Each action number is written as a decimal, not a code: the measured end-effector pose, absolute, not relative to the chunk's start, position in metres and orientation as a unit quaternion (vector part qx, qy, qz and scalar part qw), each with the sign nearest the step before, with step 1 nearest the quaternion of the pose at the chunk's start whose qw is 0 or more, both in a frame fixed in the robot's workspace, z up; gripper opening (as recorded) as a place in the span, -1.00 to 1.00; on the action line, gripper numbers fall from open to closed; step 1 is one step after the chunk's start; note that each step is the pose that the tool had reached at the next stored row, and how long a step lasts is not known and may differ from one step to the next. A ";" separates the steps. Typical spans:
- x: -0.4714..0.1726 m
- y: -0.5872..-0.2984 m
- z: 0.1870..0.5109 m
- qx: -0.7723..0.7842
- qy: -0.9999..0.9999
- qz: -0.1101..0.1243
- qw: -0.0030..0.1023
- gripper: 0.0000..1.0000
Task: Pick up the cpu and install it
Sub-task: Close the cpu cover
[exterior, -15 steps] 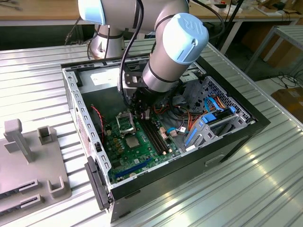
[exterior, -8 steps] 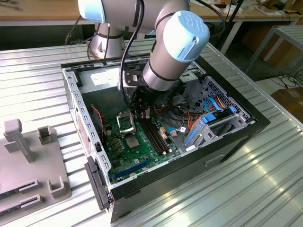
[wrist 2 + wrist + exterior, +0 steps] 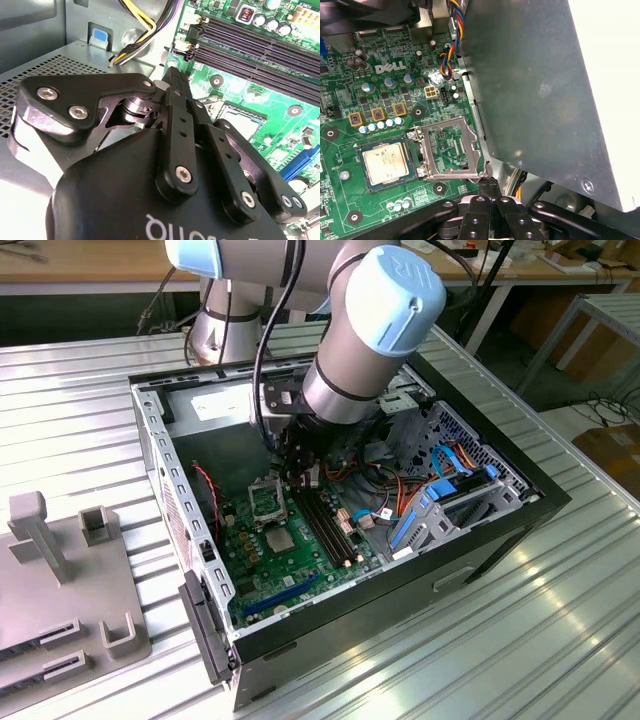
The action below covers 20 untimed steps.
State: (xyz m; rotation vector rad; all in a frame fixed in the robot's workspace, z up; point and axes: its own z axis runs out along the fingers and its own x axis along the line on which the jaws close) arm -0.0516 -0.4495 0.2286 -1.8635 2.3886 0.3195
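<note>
Tool [image 3: 489, 184] pressed together, empty, beside open hinged plate [image 3: 451, 147]; cpu [image 3: 386, 165] lies in socket, so verify flat seating.

Exterior view: high, oblique, set back, looking down into the open computer case [image 3: 165, 480] on the table [image 3: 90, 390]. Both wrist views: close, riding behind the end effector [image 3: 175, 85], facing the motherboard [image 3: 385, 100] from opposite sides of it — shared: the board around the socket [image 3: 390, 186].
</note>
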 end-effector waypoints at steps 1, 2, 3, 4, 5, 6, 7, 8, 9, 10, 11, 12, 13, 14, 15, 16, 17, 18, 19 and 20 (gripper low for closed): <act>-0.052 -0.449 0.229 -0.611 0.783 0.104 0.047 -0.79; -0.052 -0.449 0.229 -0.611 0.783 0.104 0.047 -0.79; -0.052 -0.449 0.230 -0.611 0.783 0.104 0.047 -0.79; -0.052 -0.449 0.230 -0.611 0.783 0.103 0.046 -0.79; -0.052 -0.449 0.231 -0.611 0.783 0.103 0.046 -0.79; -0.052 -0.450 0.231 -0.611 0.784 0.102 0.045 -0.79; -0.052 -0.450 0.231 -0.611 0.784 0.102 0.045 -0.79; -0.052 -0.450 0.232 -0.611 0.784 0.101 0.044 -0.79; -0.052 -0.450 0.232 -0.611 0.784 0.101 0.044 -0.79; -0.052 -0.449 0.232 -0.611 0.784 0.101 0.044 -0.79; -0.052 -0.450 0.232 -0.611 0.784 0.100 0.043 -0.79; -0.052 -0.450 0.233 -0.611 0.784 0.100 0.043 -0.79; -0.052 -0.449 0.233 -0.611 0.784 0.099 0.042 -0.79; -0.052 -0.449 0.233 -0.611 0.784 0.098 0.042 -0.79; -0.052 -0.449 0.234 -0.611 0.784 0.098 0.041 -0.79; -0.052 -0.449 0.235 -0.611 0.784 0.097 0.041 -0.79; -0.053 -0.449 0.235 -0.611 0.784 0.096 0.039 -0.79; -0.053 -0.449 0.236 -0.612 0.785 0.095 0.038 -0.79; -0.053 -0.449 0.236 -0.612 0.785 0.093 0.037 -0.79; -0.053 -0.450 0.237 -0.612 0.785 0.091 0.036 -0.79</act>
